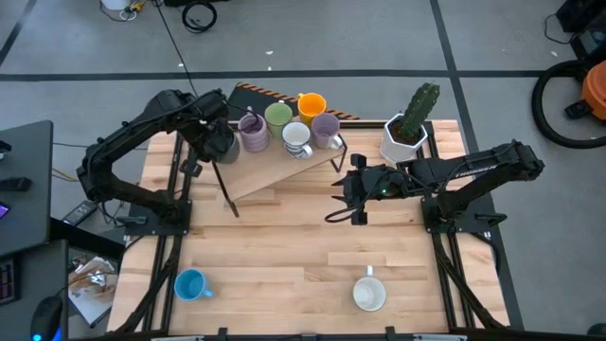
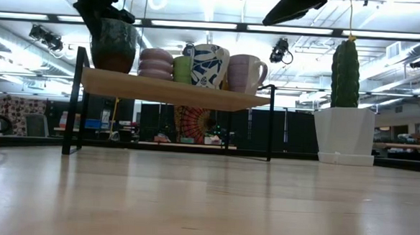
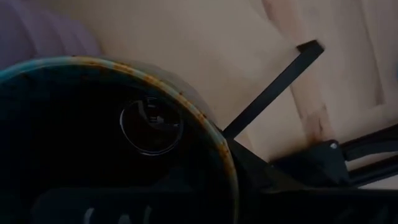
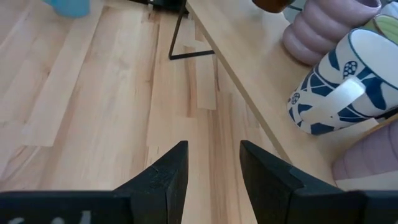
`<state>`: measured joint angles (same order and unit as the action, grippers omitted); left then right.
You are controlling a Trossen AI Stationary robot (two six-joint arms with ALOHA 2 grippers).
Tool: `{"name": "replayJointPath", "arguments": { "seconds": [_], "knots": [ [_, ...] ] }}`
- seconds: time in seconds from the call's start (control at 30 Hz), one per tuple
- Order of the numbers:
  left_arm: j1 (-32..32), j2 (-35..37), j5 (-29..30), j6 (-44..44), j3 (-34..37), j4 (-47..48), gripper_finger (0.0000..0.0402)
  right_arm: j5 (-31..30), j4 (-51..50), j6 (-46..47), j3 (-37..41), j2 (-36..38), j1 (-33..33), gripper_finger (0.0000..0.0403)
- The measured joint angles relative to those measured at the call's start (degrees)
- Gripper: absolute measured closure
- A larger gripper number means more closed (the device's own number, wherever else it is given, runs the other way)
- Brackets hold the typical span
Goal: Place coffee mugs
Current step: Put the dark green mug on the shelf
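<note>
A dark brown mug (image 2: 114,44) with a teal, rust-flecked rim (image 3: 205,112) stands upright at the left end of the wooden shelf (image 2: 175,94). My left gripper (image 1: 213,137) is above it, shut on it. Further along the shelf stand a lilac mug (image 1: 253,133), a green one (image 1: 277,116), an orange one (image 1: 311,104), a white mug with a blue pattern (image 4: 339,81) and a second lilac mug (image 1: 325,128). My right gripper (image 4: 211,163) hangs open over the table in front of the shelf's right end, with nothing between its fingers. My left gripper comes down on the dark brown mug from above, at its rim (image 3: 227,168). One dark finger (image 3: 273,183) shows outside the wall; the other is lost in the mug's dark inside. The mug is upright, its base level with the shelf top; whether it rests there I cannot tell.
A blue mug (image 1: 191,284) and a white mug (image 1: 369,294) stand on the table near its front edge. A cactus in a white faceted pot (image 1: 407,131) stands at the back right, beside the shelf. The shelf's black legs (image 2: 74,103) stand on the table.
</note>
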<state>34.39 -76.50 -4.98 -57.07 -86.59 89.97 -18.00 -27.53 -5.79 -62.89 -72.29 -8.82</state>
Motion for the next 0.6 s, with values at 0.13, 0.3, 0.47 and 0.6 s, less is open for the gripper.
{"name": "replayJointPath", "arguments": {
  "seconds": [0.13, 0.3, 0.47, 0.6],
  "knots": [
    [0.56, -0.23, -1.03, -0.34, 0.0, 0.0, 0.0357, 0.07, 0.02, -0.01, 0.0, -0.01, 0.0, 0.0252],
    [1.52, -1.47, -1.2, 1.31, 0.0, -0.89, 0.0357, 0.09, 0.04, 0.01, 0.0, -0.02, -0.1, 0.0252],
    [2.69, -2.78, -1.29, 2.91, -0.02, -2.06, 0.0357, 0.11, 0.5, -0.11, 0.0, -0.02, -0.17, 0.0252],
    [3.57, -3.14, -1.28, 3.84, 0.0, -2.06, 0.0357, 0.12, 0.5, -0.17, 0.0, -0.02, -0.17, 0.0252]
  ]
}}
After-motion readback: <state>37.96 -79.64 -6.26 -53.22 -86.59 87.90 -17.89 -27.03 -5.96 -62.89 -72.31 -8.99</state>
